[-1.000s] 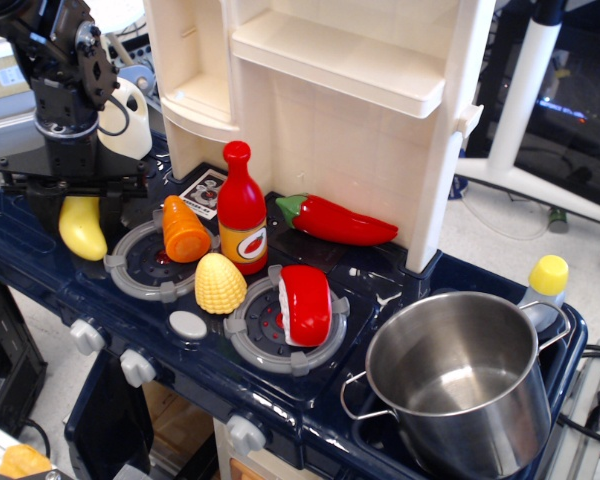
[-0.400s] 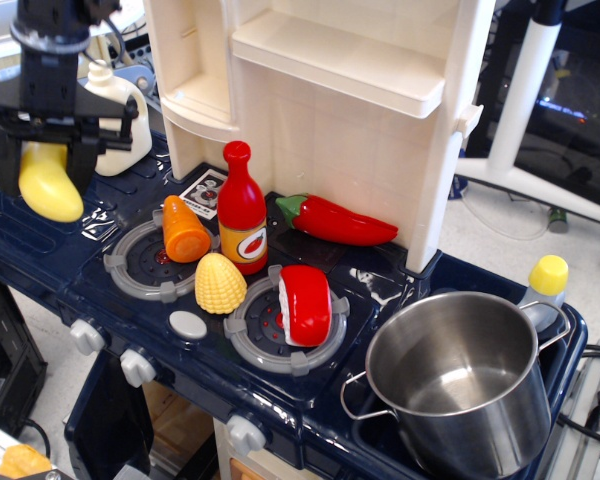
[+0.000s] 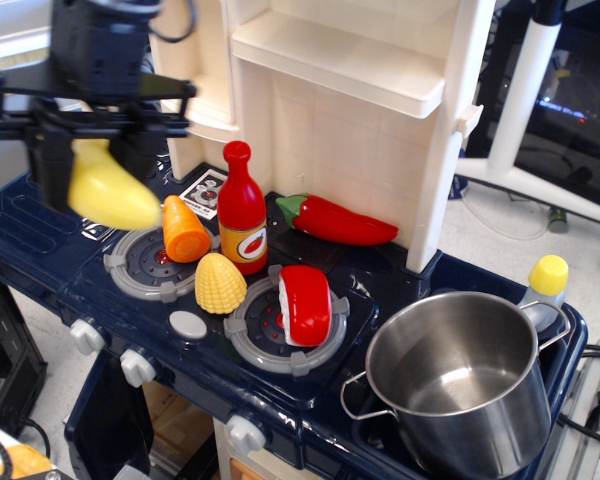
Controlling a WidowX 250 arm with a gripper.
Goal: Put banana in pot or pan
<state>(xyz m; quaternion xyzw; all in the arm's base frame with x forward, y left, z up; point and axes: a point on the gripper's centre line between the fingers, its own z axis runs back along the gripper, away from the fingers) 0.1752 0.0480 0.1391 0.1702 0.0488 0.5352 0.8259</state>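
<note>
Since the earlier frame the gripper (image 3: 92,165) has risen and swung right, carrying the banana (image 3: 111,193) pinched between its fingers (image 3: 50,165), now in the air above the left burner (image 3: 152,262) of the toy stove (image 3: 40,270). At the far right, the pot (image 3: 458,385) stands upright and empty, well apart from the banana.
</note>
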